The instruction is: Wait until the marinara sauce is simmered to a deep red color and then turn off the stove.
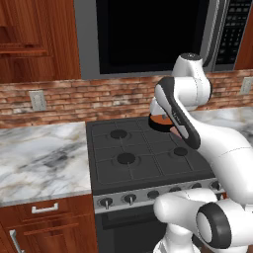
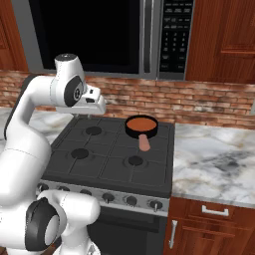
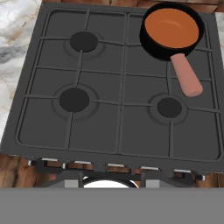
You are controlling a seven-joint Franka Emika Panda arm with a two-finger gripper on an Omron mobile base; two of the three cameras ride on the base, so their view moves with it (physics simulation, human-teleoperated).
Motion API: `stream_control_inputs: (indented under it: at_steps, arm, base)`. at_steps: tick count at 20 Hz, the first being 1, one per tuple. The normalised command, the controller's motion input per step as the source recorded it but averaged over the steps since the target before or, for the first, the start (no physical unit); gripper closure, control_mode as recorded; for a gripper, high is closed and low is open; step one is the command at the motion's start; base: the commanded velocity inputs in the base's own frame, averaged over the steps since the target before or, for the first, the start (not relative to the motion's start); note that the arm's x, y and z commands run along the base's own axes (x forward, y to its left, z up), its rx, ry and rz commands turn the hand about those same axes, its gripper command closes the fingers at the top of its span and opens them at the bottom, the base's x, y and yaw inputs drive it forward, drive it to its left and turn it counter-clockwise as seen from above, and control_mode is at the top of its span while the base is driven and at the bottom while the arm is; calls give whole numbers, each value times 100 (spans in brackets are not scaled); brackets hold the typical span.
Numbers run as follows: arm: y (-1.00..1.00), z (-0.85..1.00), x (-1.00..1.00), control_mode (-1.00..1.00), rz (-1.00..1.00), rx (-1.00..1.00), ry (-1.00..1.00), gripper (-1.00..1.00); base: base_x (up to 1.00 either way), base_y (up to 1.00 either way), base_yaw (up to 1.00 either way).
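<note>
The marinara sauce (image 3: 171, 28) is a flat orange-red disc filling a small dark pan (image 2: 141, 128) on the stove's back right burner. The pan's reddish-brown handle (image 3: 186, 77) points toward the stove front. In the left base view my arm hides most of the pan (image 1: 157, 122). The stove (image 3: 118, 118) is a black four-burner range with dark grates and a row of small dark knobs (image 2: 131, 200) on its steel front strip. My gripper (image 2: 91, 113) hangs open high above the middle of the stove's front edge, looking down at the cooktop and holding nothing.
A black-windowed microwave (image 1: 148, 34) hangs above the range against a brick wall. Marble counters flank the stove on the left (image 1: 42, 158) and right (image 2: 214, 159). Wooden cabinets and drawers (image 2: 214, 219) sit below, and my arm's base stands before the oven door.
</note>
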Motion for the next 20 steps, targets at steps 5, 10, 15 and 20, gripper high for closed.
stream_control_inputs:
  at_steps: [5,10,15,20]
  arm:
    - [0,0,0,100,0,0,0,-100]
    - [0,0,0,100,0,0,0,-100]
    - [0,0,0,100,0,0,0,-100]
    - [0,0,0,100,0,0,0,-100]
  base:
    - [0,0,0]
    - [0,0,0]
    - [0,0,0]
    - [-6,3,-1]
